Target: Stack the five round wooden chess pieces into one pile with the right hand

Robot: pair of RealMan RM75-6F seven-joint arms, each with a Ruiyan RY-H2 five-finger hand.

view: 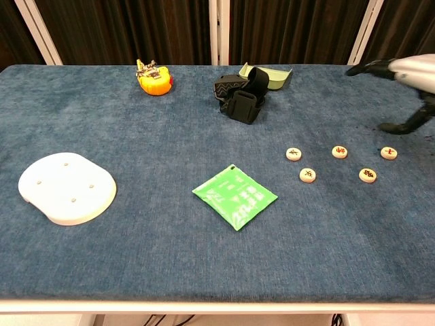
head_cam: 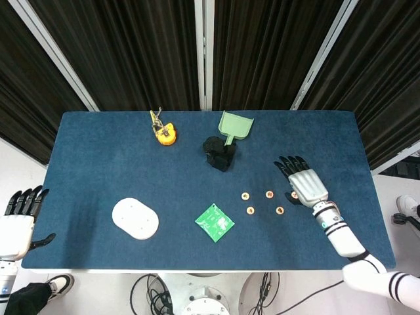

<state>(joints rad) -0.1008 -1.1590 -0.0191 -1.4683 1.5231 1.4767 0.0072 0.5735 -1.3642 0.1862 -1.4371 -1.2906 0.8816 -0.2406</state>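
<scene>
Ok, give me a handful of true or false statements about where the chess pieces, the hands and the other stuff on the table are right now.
1. The five chess pieces lie flat and apart, none stacked. True.
2. The right hand holds a chess piece. False: it hovers open above the pieces, fingers spread, holding nothing.
3. The green packet lies left of the chess pieces in the chest view. True.
4. The left hand rests on the white oval plate. False: it sits off the table's near left edge, apart from the plate.
5. The orange tape measure sits beside the chess pieces. False: it sits near the far edge.
</scene>
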